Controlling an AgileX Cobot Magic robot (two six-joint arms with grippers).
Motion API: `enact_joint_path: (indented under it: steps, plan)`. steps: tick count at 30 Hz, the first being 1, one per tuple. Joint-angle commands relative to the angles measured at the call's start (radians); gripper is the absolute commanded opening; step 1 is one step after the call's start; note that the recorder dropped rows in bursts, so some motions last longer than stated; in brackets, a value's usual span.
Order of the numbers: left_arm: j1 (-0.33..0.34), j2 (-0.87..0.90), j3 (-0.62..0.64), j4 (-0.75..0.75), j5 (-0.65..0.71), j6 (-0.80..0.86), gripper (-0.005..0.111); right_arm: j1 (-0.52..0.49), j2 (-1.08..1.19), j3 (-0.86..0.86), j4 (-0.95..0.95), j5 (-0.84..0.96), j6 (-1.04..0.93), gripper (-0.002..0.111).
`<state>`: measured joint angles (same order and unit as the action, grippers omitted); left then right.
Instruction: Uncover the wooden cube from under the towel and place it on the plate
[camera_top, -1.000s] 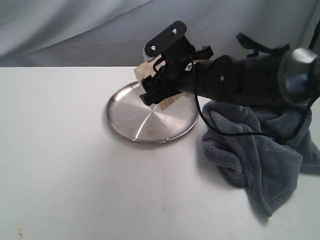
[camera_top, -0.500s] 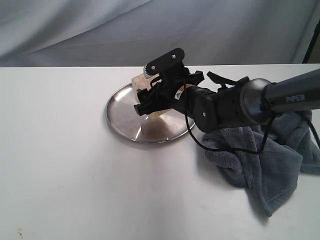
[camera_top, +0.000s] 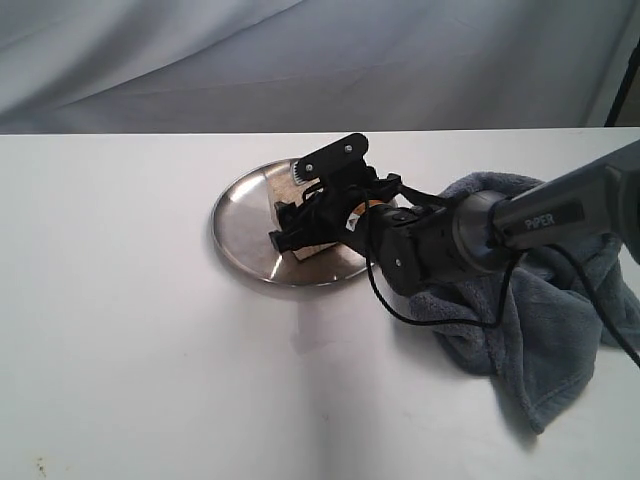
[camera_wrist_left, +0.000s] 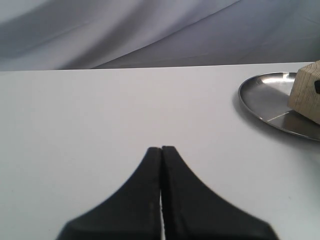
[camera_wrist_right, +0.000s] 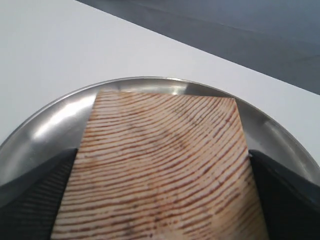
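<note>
The wooden cube (camera_wrist_right: 160, 165), pale with brown grain lines, is held between the two black fingers of my right gripper (camera_wrist_right: 161, 160), which is shut on it. The cube is low over the round silver plate (camera_wrist_right: 45, 130), its lower edge down at the metal. In the exterior view the right gripper (camera_top: 300, 225) covers most of the cube (camera_top: 316, 250) on the plate (camera_top: 245, 225). The dark grey towel (camera_top: 545, 320) lies crumpled to the right of the plate, under the right arm. My left gripper (camera_wrist_left: 161, 149) is shut on nothing above bare table, with the plate (camera_wrist_left: 260, 102) and cube (camera_wrist_left: 305, 92) off to one side.
A white table (camera_top: 140, 330) carries everything. A grey cloth backdrop (camera_top: 200, 60) hangs behind its far edge. The right arm (camera_top: 520, 215) stretches from the right edge across the towel to the plate.
The right gripper has come down with the cube, from tilted above the plate's far rim to low on the plate. The towel and plate have stayed in place.
</note>
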<state>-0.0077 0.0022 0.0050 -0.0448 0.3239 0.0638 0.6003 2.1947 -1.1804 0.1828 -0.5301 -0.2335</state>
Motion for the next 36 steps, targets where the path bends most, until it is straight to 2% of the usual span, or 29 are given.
enact_joint_path:
  steps: [1, 2, 4, 6, 7, 9, 10, 13, 16, 19, 25, 36]
  plan:
    - [0.002, -0.002, -0.005, -0.001, -0.011, -0.004, 0.0, -0.006, -0.012, -0.009, -0.012, -0.067, 0.02, 0.003]
    - [0.002, -0.002, -0.005, -0.001, -0.011, -0.004, 0.0, -0.006, -0.012, -0.009, -0.012, -0.064, 0.041, 0.007]
    - [0.002, -0.002, -0.005, -0.001, -0.011, -0.004, 0.0, -0.006, -0.012, -0.009, -0.012, -0.058, 0.066, 0.022]
    - [0.002, -0.002, -0.005, -0.001, -0.011, -0.004, 0.0, -0.006, -0.012, -0.009, -0.009, -0.07, 0.066, 0.041]
    - [0.002, -0.002, -0.005, -0.001, -0.011, -0.004, 0.0, -0.006, -0.012, -0.009, 0.002, -0.085, 0.064, 0.057]
    - [0.002, -0.002, -0.005, -0.001, -0.011, -0.004, 0.0, -0.006, -0.012, -0.009, 0.128, -0.153, 0.064, 0.094]
    - [0.002, -0.002, -0.005, -0.001, -0.011, -0.004, 0.0, -0.006, -0.012, -0.009, 0.178, -0.18, 0.064, 0.105]
    - [0.002, -0.002, -0.005, -0.001, -0.011, -0.004, 0.0, -0.006, -0.014, -0.009, 0.18, -0.172, 0.062, 0.105]
    - [0.002, -0.002, -0.005, -0.001, -0.011, -0.004, 0.0, -0.006, -0.014, -0.009, 0.083, -0.147, 0.062, 0.105]
    - [0.002, -0.002, -0.005, -0.001, -0.011, -0.004, 0.0, 0.002, -0.024, -0.009, 0.069, -0.194, 0.064, 0.105]
    - [0.002, -0.002, -0.005, -0.001, -0.011, -0.004, 0.0, 0.008, -0.142, -0.009, -0.01, -0.206, 0.065, 0.105]
    - [0.002, -0.002, -0.005, -0.001, -0.011, -0.004, 0.0, 0.006, -0.493, -0.009, -0.109, 0.269, -0.189, 0.105]
